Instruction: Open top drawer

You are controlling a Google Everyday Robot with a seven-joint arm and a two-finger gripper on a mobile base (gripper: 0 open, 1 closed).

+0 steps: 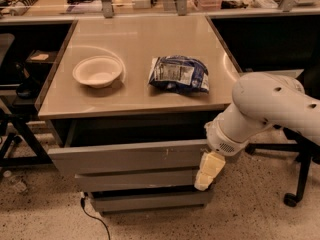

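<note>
The top drawer is the widest grey front under the tabletop, with small pale scuffs right of centre. It stands pulled out, ahead of the two narrower drawer fronts below it, with a dark gap behind it under the tabletop. My gripper, with pale yellow fingers pointing down, is at the drawer's right end, just in front of the lower drawers. The white arm reaches in from the right.
On the tabletop sit a white bowl at the left and a blue snack bag at the right. An office chair base stands on the floor at the right. A black cable lies below the cabinet.
</note>
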